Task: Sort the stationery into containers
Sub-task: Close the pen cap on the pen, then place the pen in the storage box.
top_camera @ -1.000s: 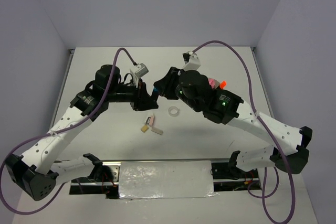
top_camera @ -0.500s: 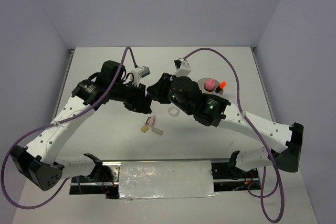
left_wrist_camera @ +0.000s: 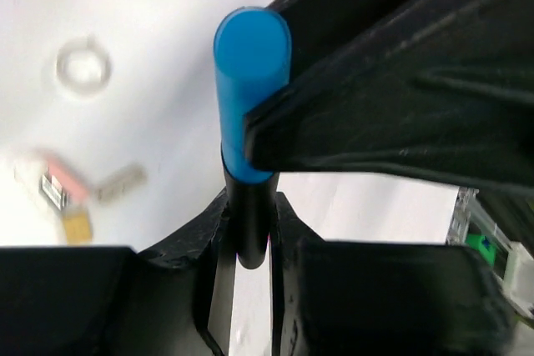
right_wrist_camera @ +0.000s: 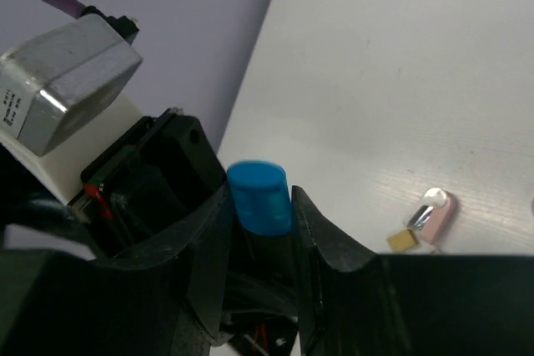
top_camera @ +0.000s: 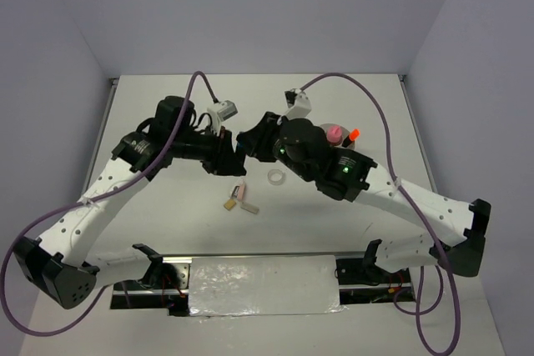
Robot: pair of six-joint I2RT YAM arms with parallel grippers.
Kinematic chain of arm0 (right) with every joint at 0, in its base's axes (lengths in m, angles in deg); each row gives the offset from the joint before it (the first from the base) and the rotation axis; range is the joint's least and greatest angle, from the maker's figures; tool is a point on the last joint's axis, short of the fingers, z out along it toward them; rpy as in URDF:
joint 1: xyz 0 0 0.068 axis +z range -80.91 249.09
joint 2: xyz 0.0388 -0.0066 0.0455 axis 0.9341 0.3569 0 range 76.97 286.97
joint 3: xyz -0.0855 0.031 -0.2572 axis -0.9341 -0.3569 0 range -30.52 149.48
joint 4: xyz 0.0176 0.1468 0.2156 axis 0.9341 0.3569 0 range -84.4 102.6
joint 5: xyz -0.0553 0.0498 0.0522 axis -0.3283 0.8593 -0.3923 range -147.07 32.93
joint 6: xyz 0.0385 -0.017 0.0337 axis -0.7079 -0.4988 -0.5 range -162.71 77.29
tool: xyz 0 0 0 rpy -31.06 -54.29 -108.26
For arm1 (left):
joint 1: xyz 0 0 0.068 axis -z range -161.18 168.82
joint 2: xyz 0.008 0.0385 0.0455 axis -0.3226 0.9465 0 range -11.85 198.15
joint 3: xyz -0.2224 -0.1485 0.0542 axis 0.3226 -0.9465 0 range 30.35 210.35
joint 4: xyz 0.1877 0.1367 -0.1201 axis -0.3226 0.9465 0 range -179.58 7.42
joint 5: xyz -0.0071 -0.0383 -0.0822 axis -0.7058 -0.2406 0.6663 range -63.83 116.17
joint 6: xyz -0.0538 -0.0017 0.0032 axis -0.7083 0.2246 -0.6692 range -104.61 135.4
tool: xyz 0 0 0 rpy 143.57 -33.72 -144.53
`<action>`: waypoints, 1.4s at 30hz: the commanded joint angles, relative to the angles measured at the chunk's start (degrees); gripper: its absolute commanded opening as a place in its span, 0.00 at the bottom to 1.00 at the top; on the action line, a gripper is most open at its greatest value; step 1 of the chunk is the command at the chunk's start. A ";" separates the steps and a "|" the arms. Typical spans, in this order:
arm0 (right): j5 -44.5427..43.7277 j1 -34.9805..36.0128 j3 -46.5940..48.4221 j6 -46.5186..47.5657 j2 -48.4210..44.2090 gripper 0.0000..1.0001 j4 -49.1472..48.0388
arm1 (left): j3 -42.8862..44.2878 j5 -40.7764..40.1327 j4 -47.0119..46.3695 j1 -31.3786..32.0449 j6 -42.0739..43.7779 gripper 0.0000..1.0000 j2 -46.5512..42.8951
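The left arm (top_camera: 125,177) and right arm (top_camera: 392,193) meet over the middle of the table (top_camera: 250,97), bridged by a marker (left_wrist_camera: 250,97), barring the way across. Near the middle lie a tape ring (top_camera: 276,178) and small pieces (top_camera: 240,198). A tub (top_camera: 350,143) stands nearer the right edge. The far strip lies open.

The marker (left_wrist_camera: 250,81) has a blue cap and a black barrel. The fingers (left_wrist_camera: 392,81) of both arms are black. The tabletop (top_camera: 167,97) is plain white. The tape ring (top_camera: 276,178) is clear. The eraser (top_camera: 240,193) is pink; the small piece (top_camera: 229,203) left of it is tan. At far right, the cylinder (top_camera: 333,133) is pink, the marker tip (top_camera: 354,133) orange.
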 commanded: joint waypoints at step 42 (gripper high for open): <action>61.80 -17.28 16.08 33.20 -5.42 0.00 10.09 | -1.92 24.61 -35.57 7.08 -5.21 0.10 -1.83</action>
